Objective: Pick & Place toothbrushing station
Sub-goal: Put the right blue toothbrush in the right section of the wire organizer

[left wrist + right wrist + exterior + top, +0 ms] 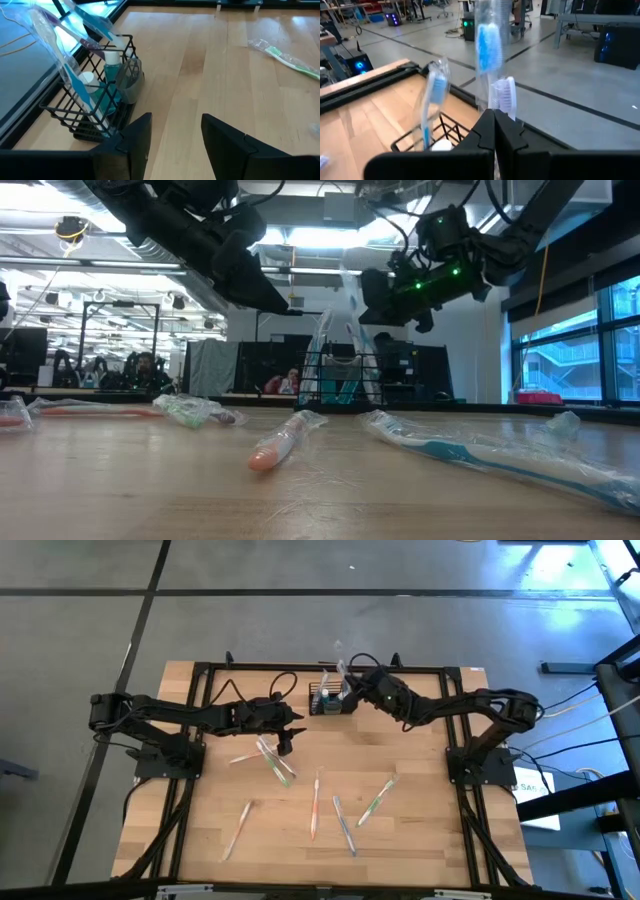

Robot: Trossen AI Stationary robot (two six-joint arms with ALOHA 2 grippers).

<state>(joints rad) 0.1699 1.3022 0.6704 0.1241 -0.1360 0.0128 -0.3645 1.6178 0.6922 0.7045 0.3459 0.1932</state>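
**Caddy at the table's far edge, one brush going in**

Wooden tabletop [420, 830], pale planks, open workshop floor behind. Landmark: the black wire caddy [327, 698], upright at the middle of the far edge. It already holds wrapped toothbrushes and a teal tube [111, 75].

Right gripper [352, 683] sits just above and beside the caddy. Jaws pressed together, pinching a wrapped toothbrush [490, 55] that stands upright over the caddy's open top; the low view shows that wrapper [352, 300] rising from the basket under the gripper. Whether the handle end has bottomed out inside, I cannot tell.

Left gripper [284, 742] hovers near the caddy on its left-arm side, fingers [137, 135] spread, nothing between them, over bare wood.

Several wrapped toothbrushes [316, 802] lie loose on the near side of the caddy, well apart from it.

Judgement: placing step in hand, a brush being loaded into the caddy. Next move calls for lowering the brush straight between the wires, then letting go without tipping the light basket. The left arm looks free to fetch one of the loose brushes.
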